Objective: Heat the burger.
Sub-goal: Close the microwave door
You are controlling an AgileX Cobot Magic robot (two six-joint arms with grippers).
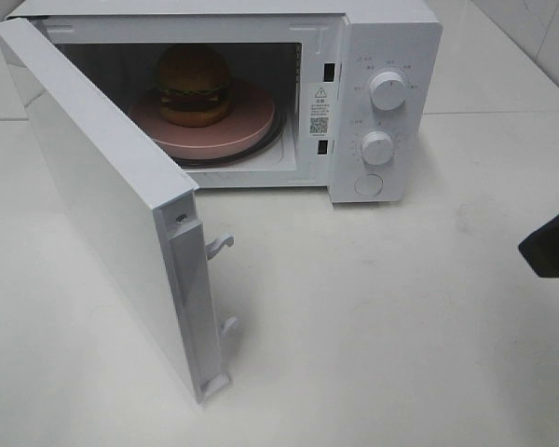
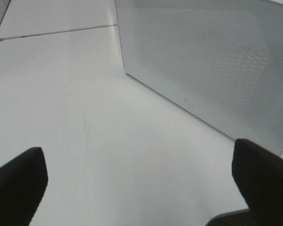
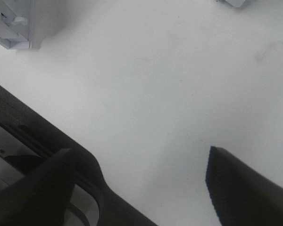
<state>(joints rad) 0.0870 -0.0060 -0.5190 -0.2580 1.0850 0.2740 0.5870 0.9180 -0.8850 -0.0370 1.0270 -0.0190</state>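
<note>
The burger (image 1: 194,84), with a golden-brown bun, green lettuce and a dark patty, stands on a round pink plate (image 1: 244,128) inside the white microwave (image 1: 391,37). The microwave door (image 1: 102,196) is swung wide open toward the front left. My left gripper (image 2: 139,181) is open and empty over the table, with the door's outer mesh face (image 2: 212,61) ahead of it; it is out of the exterior view. My right gripper (image 3: 141,186) is open and empty above the bare table; only a dark part of it (image 1: 552,244) shows at the right edge of the exterior view.
Two white knobs (image 1: 388,90) (image 1: 377,147) and a round button (image 1: 368,185) are on the microwave's right panel. The door's latch hooks (image 1: 220,245) stick out from its free edge. The door's lower corner (image 3: 12,28) shows in the right wrist view. White table (image 1: 373,326).
</note>
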